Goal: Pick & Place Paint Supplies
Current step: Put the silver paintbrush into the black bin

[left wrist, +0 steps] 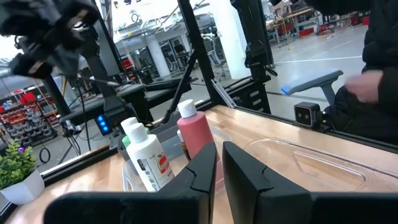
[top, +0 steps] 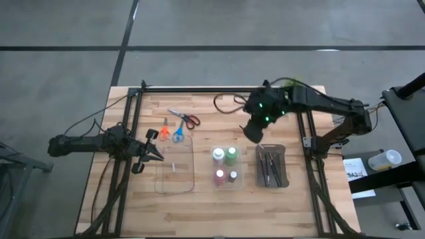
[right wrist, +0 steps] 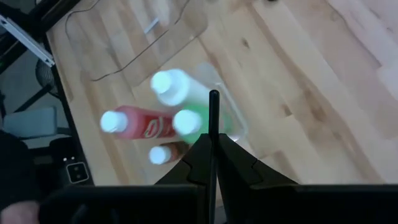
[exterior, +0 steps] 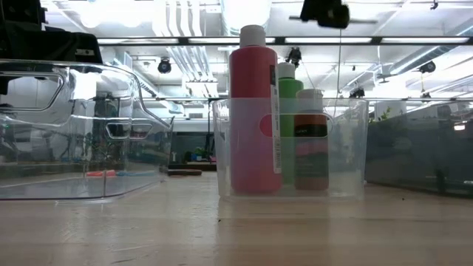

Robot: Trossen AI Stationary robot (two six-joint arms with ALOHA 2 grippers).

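Four paint bottles, red (exterior: pixel 253 111), green (top: pixel 231 155), white (top: pixel 218 155) and brownish (exterior: pixel 311 140), stand upright in a small clear tray (top: pixel 226 180). To its right, a dark grey tray (top: pixel 271 166) holds several paintbrushes. Three scissors, red (top: pixel 186 119), orange (top: pixel 163 130) and blue (top: pixel 178 133), lie on the wood. My right gripper (top: pixel 256 136) hangs in the air over the dark tray's far end, shut on a thin dark paintbrush (right wrist: pixel 213 118). My left gripper (top: pixel 157 154) waits at the left, level, with a narrow gap and nothing in it. My right gripper pinches the paintbrush's shaft (right wrist: pixel 213 144) between its two fingers. The brush runs along the fingers and sticks out past their tips. The fingers slant downward from above. The brush is lifted clear, and in the wrist view its free end (right wrist: pixel 213 94) points over the bottles.
A larger clear tray (top: pixel 176 167) lies between my left gripper and the bottles. A black cable (top: pixel 226 104) loops at the table's far side. A small potted plant (left wrist: pixel 17 165) and a seated person (left wrist: pixel 373 74) show beyond the table.
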